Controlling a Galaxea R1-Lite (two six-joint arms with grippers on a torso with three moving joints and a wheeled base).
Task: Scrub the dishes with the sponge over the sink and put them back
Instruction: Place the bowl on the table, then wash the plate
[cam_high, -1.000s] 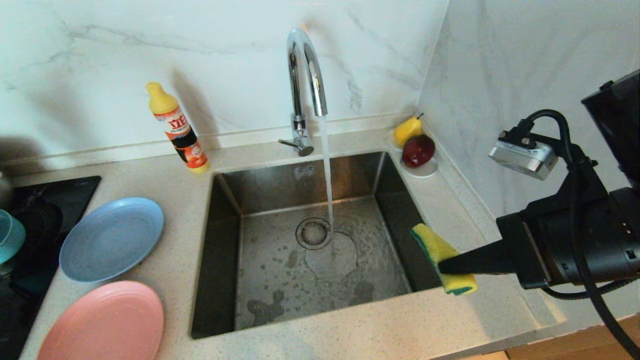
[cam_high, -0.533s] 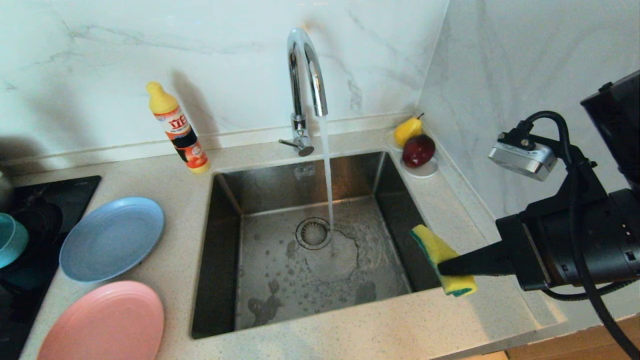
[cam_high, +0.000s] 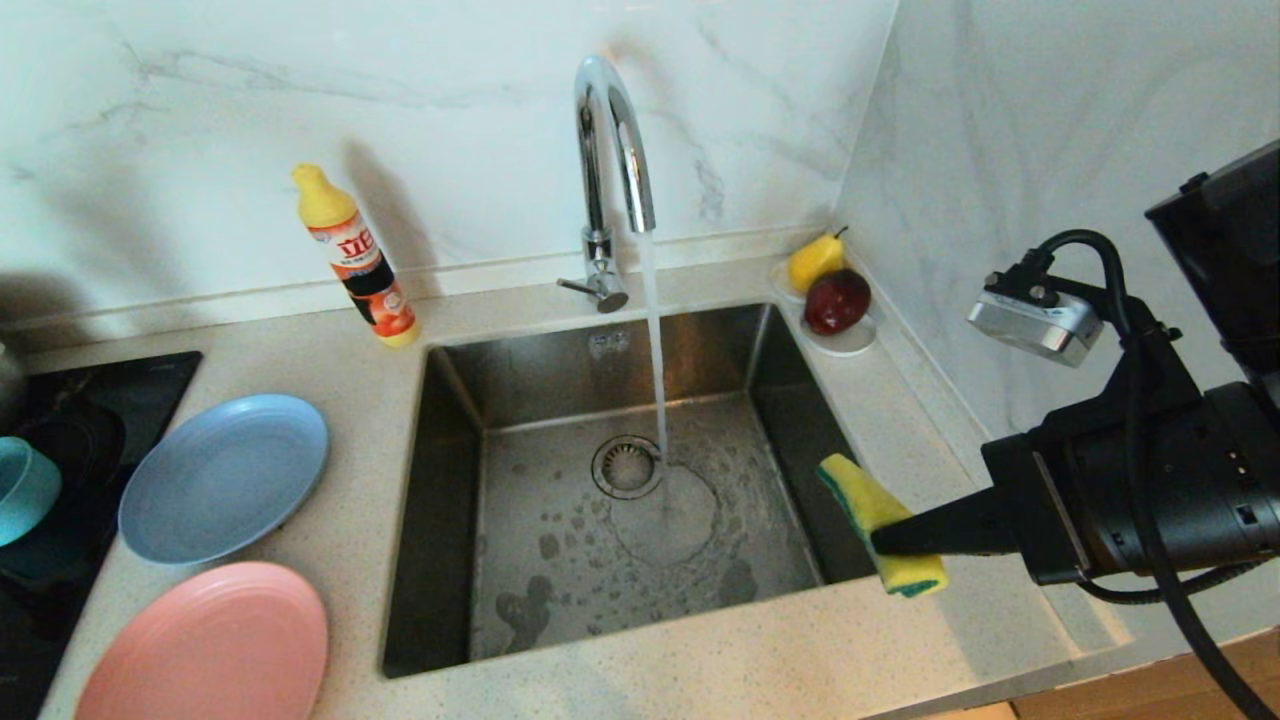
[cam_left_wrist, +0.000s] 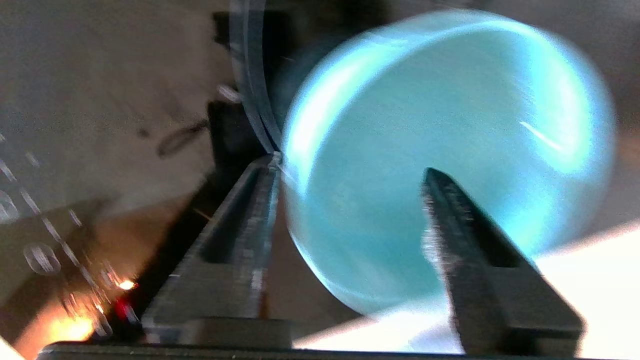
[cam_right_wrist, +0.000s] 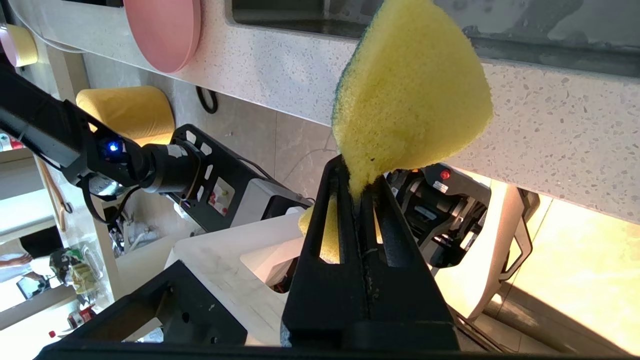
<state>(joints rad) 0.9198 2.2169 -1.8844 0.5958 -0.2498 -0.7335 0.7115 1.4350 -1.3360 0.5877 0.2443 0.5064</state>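
Note:
The teal bowl (cam_high: 20, 490) shows at the far left edge of the head view, over the black stovetop (cam_high: 110, 395). In the left wrist view my left gripper (cam_left_wrist: 350, 170) is open. One finger stands outside the bowl's (cam_left_wrist: 440, 135) rim and the other over its inside. The grey-blue plate (cam_high: 225, 475) and the pink plate (cam_high: 205, 645) lie on the counter left of the sink (cam_high: 440, 500). My right gripper (cam_high: 885, 540) is shut on the yellow and green sponge (cam_high: 875, 505), held over the sink's right front corner. The right wrist view shows that gripper (cam_right_wrist: 357, 172) pinching the sponge (cam_right_wrist: 415, 90).
The faucet (cam_high: 610, 150) runs water into the sink beside the drain (cam_high: 627, 466). A detergent bottle (cam_high: 355, 255) stands at the back left. A white saucer (cam_high: 850, 340) with a pear and a red fruit sits in the back right corner. A marble wall closes the right side.
The teal bowl has sunk a little at the left edge of the head view. The right gripper and the sponge have barely shifted.

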